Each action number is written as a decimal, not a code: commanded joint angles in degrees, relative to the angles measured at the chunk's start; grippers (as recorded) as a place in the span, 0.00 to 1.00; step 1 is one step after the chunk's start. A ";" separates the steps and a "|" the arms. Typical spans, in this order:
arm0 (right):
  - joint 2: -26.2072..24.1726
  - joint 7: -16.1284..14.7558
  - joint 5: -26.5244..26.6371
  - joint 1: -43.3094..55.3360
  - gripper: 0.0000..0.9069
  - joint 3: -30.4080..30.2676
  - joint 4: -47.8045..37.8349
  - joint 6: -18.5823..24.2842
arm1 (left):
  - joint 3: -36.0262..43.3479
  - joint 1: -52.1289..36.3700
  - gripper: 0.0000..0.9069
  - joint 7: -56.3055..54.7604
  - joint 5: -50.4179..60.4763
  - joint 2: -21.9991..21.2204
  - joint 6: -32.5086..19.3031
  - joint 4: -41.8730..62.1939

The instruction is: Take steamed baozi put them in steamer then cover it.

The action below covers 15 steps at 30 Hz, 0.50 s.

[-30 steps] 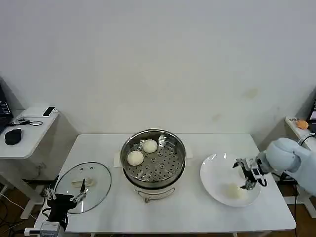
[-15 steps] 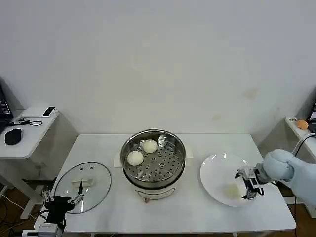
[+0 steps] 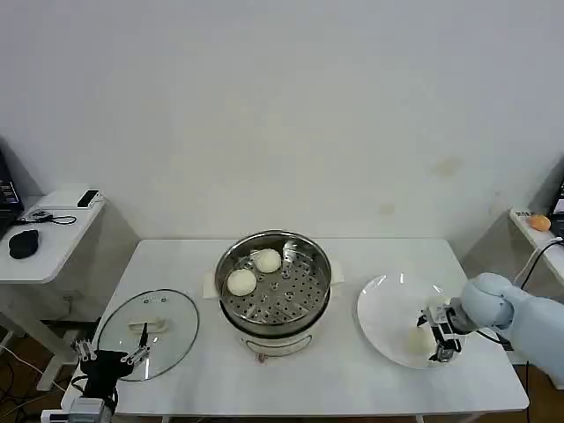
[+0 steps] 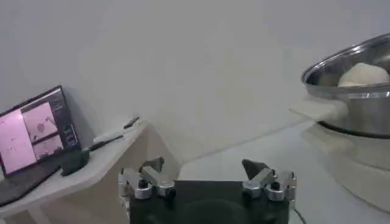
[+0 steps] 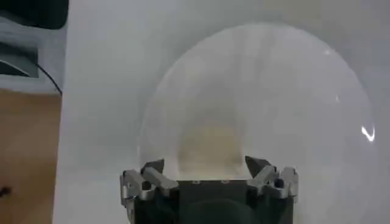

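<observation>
**Gripper down on the plate bun**

Right gripper (image 3: 438, 336) sits low over the white plate (image 3: 388, 304) at lower right of the head view, fingers spread wide with a steamed baozi (image 5: 206, 146) between them, not squeezed yet. Two more buns (image 3: 254, 271) lie in the steamer (image 3: 274, 284) at centre. The cover (image 3: 147, 333) rests flat on the table at lower left, with the left gripper (image 3: 107, 358) parked at its near edge, jaws apart too.

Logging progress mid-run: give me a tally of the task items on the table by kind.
Baozi in the steamer: 2
Baozi on the plate, at the right tool: 1
Steamer: 1
Cover: 1
Plate: 1
Total: 6
</observation>
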 commanded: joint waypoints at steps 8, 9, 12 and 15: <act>1.30 0.03 -0.03 -0.42 0.73 0.26 -0.97 -1.09 | 0.12 0.00 1.00 -0.07 0.01 0.02 -0.03 0.02; 1.50 0.05 -0.04 -0.37 0.72 0.24 -1.05 -1.15 | 0.11 -0.01 1.00 -0.06 0.01 -0.01 -0.02 -0.03; 1.60 -0.19 -0.02 -0.26 0.71 0.29 -1.16 -1.04 | 0.14 0.04 1.00 -0.06 0.02 -0.10 -0.01 -0.16; 1.43 -0.73 -0.03 0.11 0.69 0.29 -1.02 -0.80 | 0.10 0.03 1.00 -0.10 0.01 -0.17 0.00 -0.22</act>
